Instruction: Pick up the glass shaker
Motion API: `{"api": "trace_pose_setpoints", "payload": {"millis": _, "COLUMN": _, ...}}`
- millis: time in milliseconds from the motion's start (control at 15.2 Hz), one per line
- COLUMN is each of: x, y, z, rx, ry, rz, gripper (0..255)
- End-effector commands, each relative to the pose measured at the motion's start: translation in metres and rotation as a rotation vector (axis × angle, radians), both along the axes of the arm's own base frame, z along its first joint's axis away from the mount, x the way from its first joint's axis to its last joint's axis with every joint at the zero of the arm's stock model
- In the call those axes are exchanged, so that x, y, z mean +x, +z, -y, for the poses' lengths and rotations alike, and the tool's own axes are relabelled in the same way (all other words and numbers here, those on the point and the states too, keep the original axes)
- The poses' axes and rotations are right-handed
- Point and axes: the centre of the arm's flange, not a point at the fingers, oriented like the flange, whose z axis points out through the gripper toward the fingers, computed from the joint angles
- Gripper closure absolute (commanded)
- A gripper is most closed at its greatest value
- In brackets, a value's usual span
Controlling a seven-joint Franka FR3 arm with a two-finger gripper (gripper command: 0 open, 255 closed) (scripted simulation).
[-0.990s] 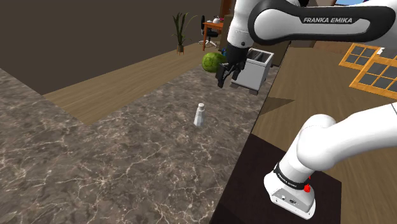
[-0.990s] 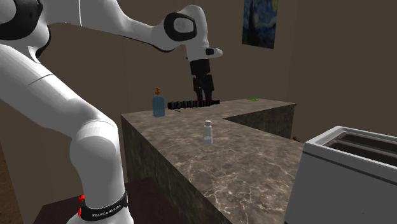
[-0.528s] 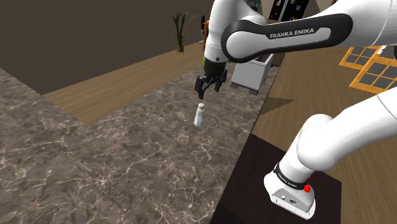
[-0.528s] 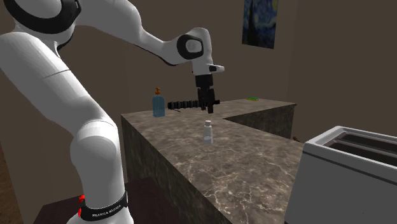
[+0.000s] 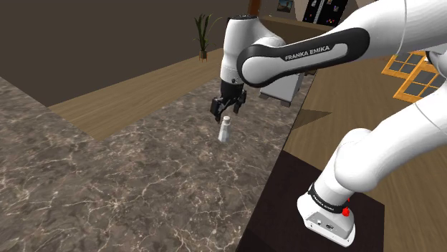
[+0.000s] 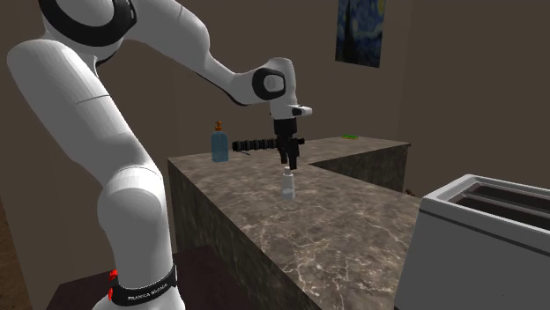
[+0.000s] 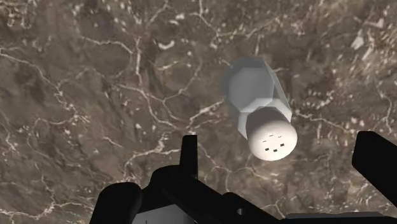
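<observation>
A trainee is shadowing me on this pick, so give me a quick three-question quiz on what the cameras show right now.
1. True or false: the all-black two-finger gripper is shut on the small pale shaker with a white perforated cap.
2. The shaker is: A) upright on the dark veined marble counter; B) lying on its side; C) lifted off the surface.
3. Fill in: in the second exterior view, the blue bottle with an orange cap stands to the shaker's ____.
Key: 1 false: the gripper is open, just above the shaker. 2 A. 3 left.
</observation>
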Motion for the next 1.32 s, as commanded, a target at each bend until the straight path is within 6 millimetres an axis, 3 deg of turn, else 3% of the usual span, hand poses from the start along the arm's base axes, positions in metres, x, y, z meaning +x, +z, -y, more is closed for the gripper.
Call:
{"api": "trace_pose_setpoints", "payload": {"millis": 0, "x": 0.0, "y": -0.013, "z": -0.001, "rx": 0.0, "ry": 0.0, "rz": 0.0, "gripper": 0}}
{"api": "trace_pose_setpoints", "payload": {"millis": 132, "x": 0.0, "y": -0.016, "z": -0.001, "rx": 0.0, "ry": 0.0, "rz": 0.0, "gripper": 0}}
{"api": "trace_pose_setpoints", "payload": {"millis": 198, "x": 0.001, "y": -0.016, "z": -0.001, "rx": 0.0, "ry": 0.0, "rz": 0.0, "gripper": 255}}
{"api": "trace_pose_setpoints", "payload": {"millis": 792, "x": 0.0, "y": -0.016, "z": -0.001, "rx": 0.0, "ry": 0.0, "rz": 0.0, "gripper": 255}}
{"api": "trace_pose_setpoints", "payload": {"millis": 1254, "x": 0.0, "y": 0.021, "z": -0.001, "rx": 0.0, "ry": 0.0, "rz": 0.0, "gripper": 255}}
